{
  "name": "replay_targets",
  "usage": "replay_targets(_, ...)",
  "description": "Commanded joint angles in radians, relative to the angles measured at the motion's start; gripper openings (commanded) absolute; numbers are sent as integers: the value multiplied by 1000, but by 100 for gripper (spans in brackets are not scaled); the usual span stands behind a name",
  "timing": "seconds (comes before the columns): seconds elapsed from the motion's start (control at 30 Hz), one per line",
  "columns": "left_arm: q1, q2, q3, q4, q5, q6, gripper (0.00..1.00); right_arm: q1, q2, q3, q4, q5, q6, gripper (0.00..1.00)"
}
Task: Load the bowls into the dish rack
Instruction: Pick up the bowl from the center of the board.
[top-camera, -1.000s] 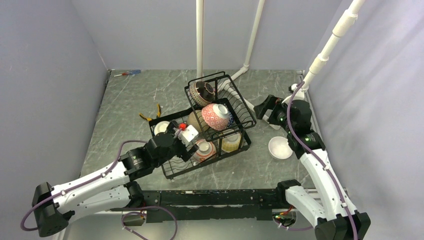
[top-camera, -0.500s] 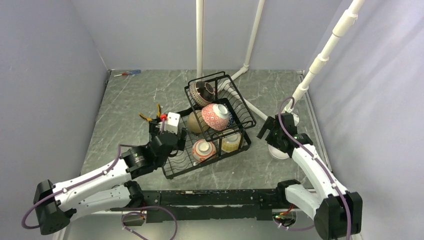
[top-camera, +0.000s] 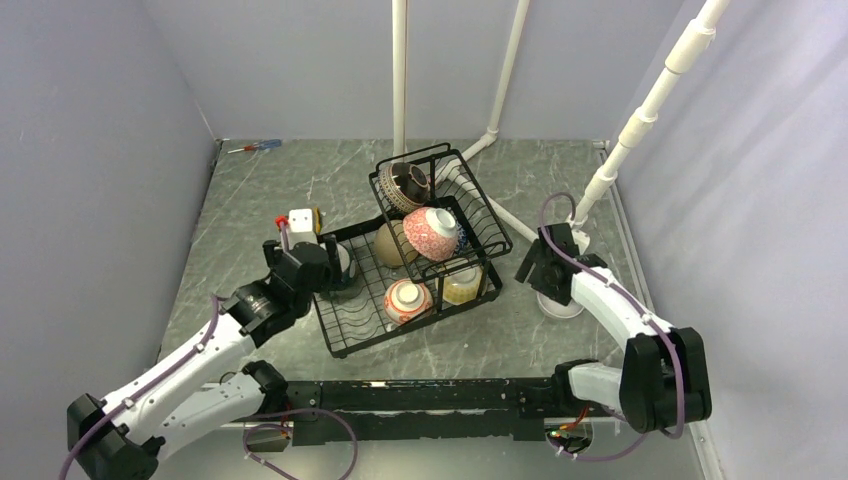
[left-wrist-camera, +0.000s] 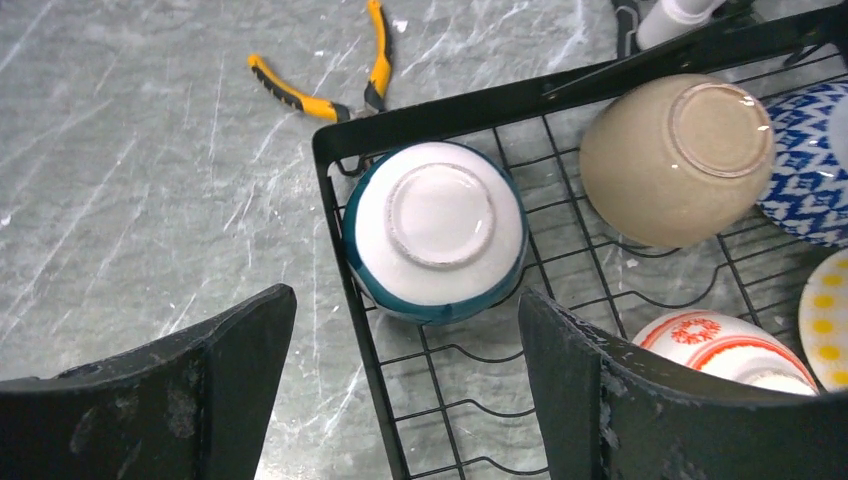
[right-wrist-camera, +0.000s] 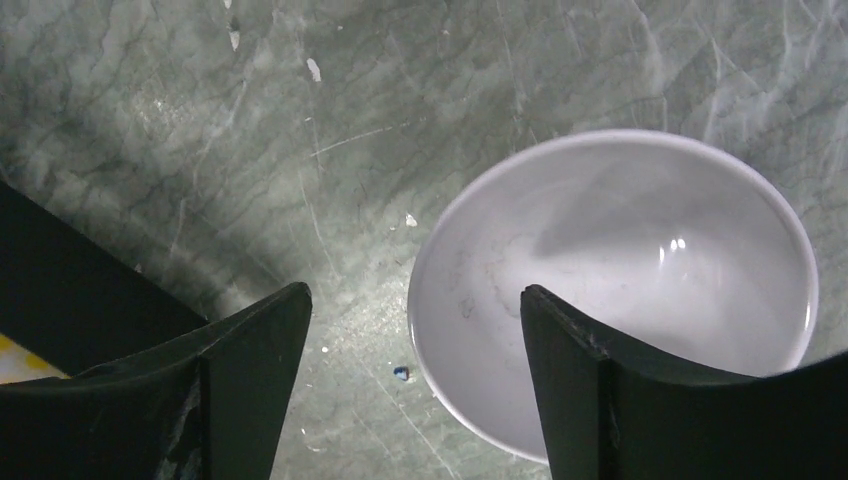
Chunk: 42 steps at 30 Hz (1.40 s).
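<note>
The black wire dish rack (top-camera: 345, 345) holds several bowls. A brown striped one (top-camera: 403, 185) and a pink-red one (top-camera: 431, 233) sit in its upper basket. A tan bowl (left-wrist-camera: 680, 150), a red-white bowl (top-camera: 408, 298) and a yellow dotted bowl (top-camera: 462, 283) lie in the base. A teal-rimmed bowl (left-wrist-camera: 437, 230) rests upside down in the rack's left corner. My left gripper (left-wrist-camera: 405, 300) is open above that corner, straddling the rack's rim (left-wrist-camera: 345, 250) just short of this bowl. A white bowl (right-wrist-camera: 620, 270) stands upright on the table to the right of the rack. My open right gripper (right-wrist-camera: 415, 295) straddles its rim, one finger over the inside.
Yellow-handled pliers (left-wrist-camera: 320, 90) lie on the table just behind the rack's left corner. A screwdriver (top-camera: 255, 146) lies at the back left. White pipes (top-camera: 400, 70) rise behind the rack and along the right wall (top-camera: 650, 100). Grey walls enclose the table.
My left gripper has drawn back from the rack's middle to its left corner. My right gripper has swung from the back right down over the white bowl. Both jaws have narrowed slightly.
</note>
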<state>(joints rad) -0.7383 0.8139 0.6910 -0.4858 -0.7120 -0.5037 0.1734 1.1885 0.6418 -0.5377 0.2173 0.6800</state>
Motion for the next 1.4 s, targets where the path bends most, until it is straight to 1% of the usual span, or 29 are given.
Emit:
replay_targets(0.0,98,37,62,-31,171,-34,87,-3,35,-3,82,21,-31,78)
replay_targets(0.13,171,86,111,-47,262,-30,89,-3,78,-7,115,39,-47,67)
replay_targets(0.23,210,104,145,-47,328,-21,92,-2,97,-9,131,39,-58,54)
replay_targets(0.3,230,109,164,-40,365,-10,92,-3,101,-11,137,40,-61,40)
replay_targets(0.33,236,109,170,-36,379,-8,92,-2,104,-10,139,40,-62,36)
replay_targets(0.37,241,107,178,-30,393,-4,92,-3,108,-9,136,41,-64,33)
replay_targets(0.43,245,100,189,-15,418,2,92,-3,106,-6,128,46,-68,25)
replay_targets(0.47,246,94,194,-7,428,5,92,-2,104,-6,126,48,-68,19)
replay_targets(0.5,247,90,197,2,435,10,92,-3,98,-8,127,46,-72,15)
replay_targets(0.53,247,85,202,6,438,12,93,-3,91,-9,129,40,-78,8)
replay_targets(0.6,248,80,213,12,439,23,94,-3,78,-5,122,35,-88,2)
replay_targets(0.63,248,80,220,10,435,28,94,-3,70,-2,117,31,-96,0)
replay_targets(0.83,248,79,263,9,434,75,94,-3,-29,11,86,-3,-162,0)
replay_targets(1.1,248,84,357,1,475,130,95,-3,-260,60,68,-135,-266,0)
replay_targets(1.2,247,92,388,13,527,142,95,-3,-331,107,70,-206,-290,0)
replay_targets(1.37,247,113,436,35,635,151,95,-3,-366,228,58,-271,-312,0)
